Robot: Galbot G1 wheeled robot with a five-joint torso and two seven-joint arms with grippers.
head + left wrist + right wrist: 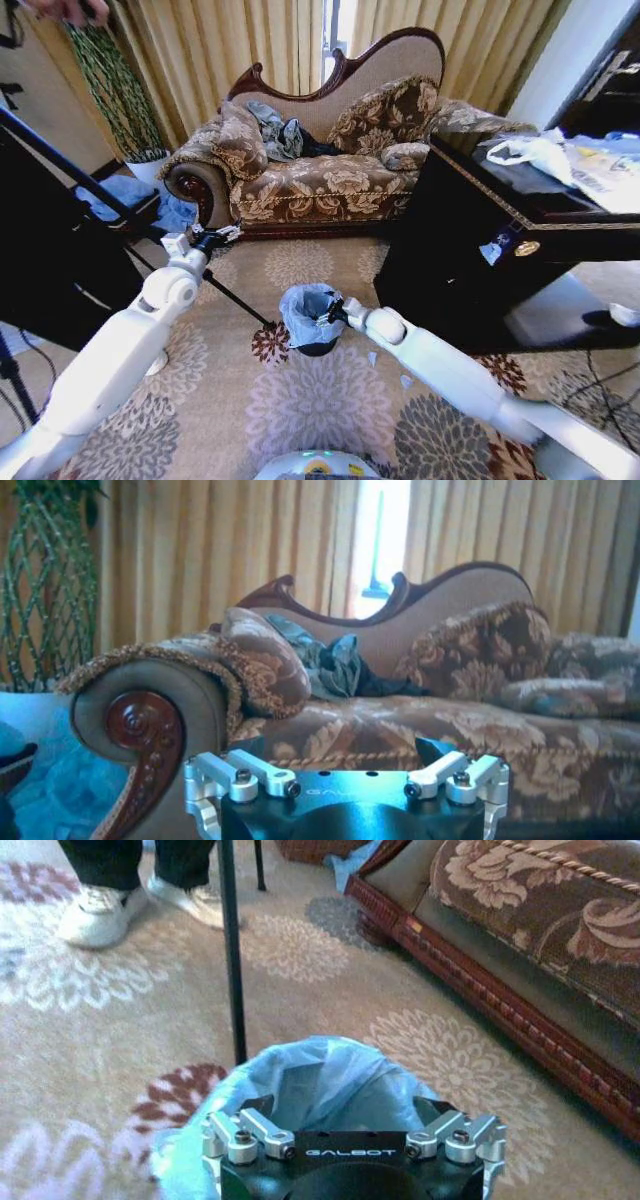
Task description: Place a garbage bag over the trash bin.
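the thin, pale blue translucent garbage bag [308, 310] sits inside the small round black trash bin [318, 346] on the flowered carpet [330, 410], its crinkled edge folded out over the rim, mouth open in the right wrist view [320, 1080]. the right gripper [333, 311] is at the bin's right rim; whether its jaws are open or gripping plastic, i cannot tell. to finish well, pull the edge evenly down around the rim without tipping the bin. the left gripper [212, 240] hangs raised near the patterned sofa [330, 185], jaws unclear.
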